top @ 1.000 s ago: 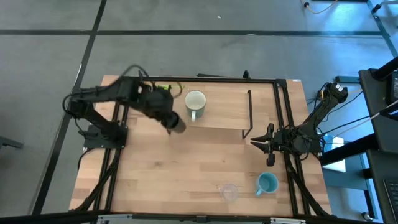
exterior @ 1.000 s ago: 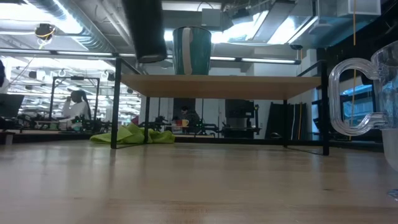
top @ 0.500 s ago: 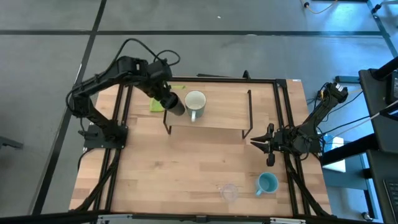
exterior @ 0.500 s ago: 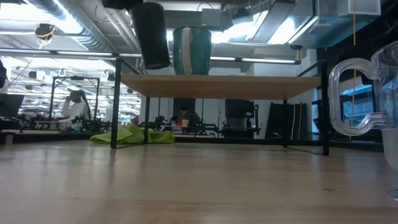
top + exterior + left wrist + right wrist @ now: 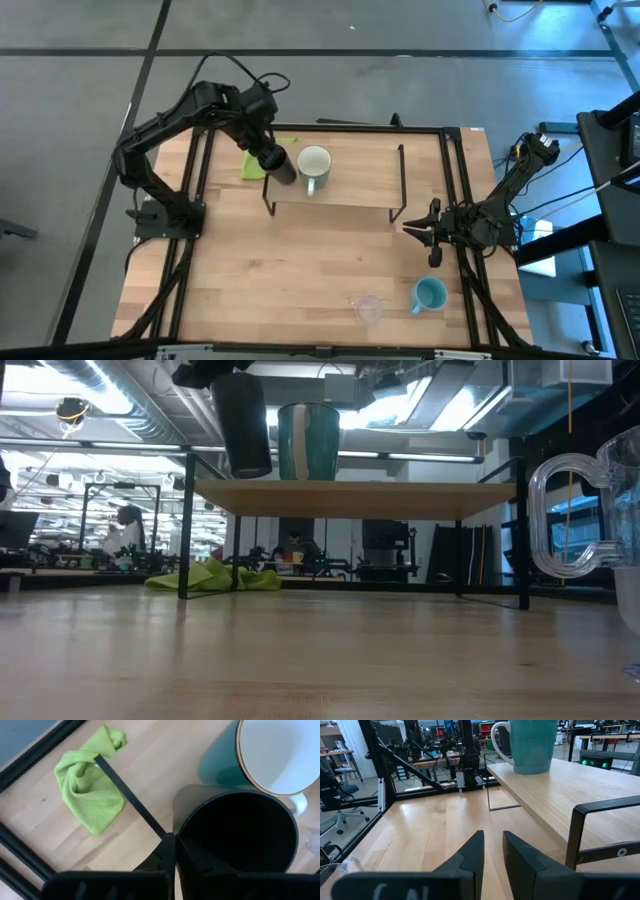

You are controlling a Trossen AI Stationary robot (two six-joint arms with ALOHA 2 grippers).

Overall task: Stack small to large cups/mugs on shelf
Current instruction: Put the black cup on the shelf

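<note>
My left gripper (image 5: 176, 854) is shut on the black cup (image 5: 283, 170), which hangs a little above the left end of the shelf (image 5: 350, 190). In the low view the black cup (image 5: 243, 425) is slightly tilted, just left of the white-lined, teal-walled mug (image 5: 308, 440). That mug (image 5: 315, 164) stands on its base on the shelf. The light blue mug (image 5: 430, 295) and the clear cup (image 5: 368, 309) stand on the table near its near edge. My right gripper (image 5: 493, 851) waits at the table's right side, open by a narrow gap. My left gripper holds the black cup by its rim wall (image 5: 176, 832), on the side away from the mug. One finger (image 5: 169, 851) lies on the outside of the wall, and the other seems to be inside the dark hollow. The fingers come from above, and the cup hangs clear of the shelf, mouth up.
A green cloth (image 5: 252, 164) lies on the table by the shelf's left legs. The shelf's thin black legs (image 5: 185, 530) stand at its corners. The black table frame (image 5: 455, 180) runs along the edges. Bare wood lies between the shelf and the near cups.
My left gripper has carried the black cup toward the table's far edge, from in front of the shelf's left end to over it, beside the mug. The cup has stayed in the hold. The right arm has kept still.
</note>
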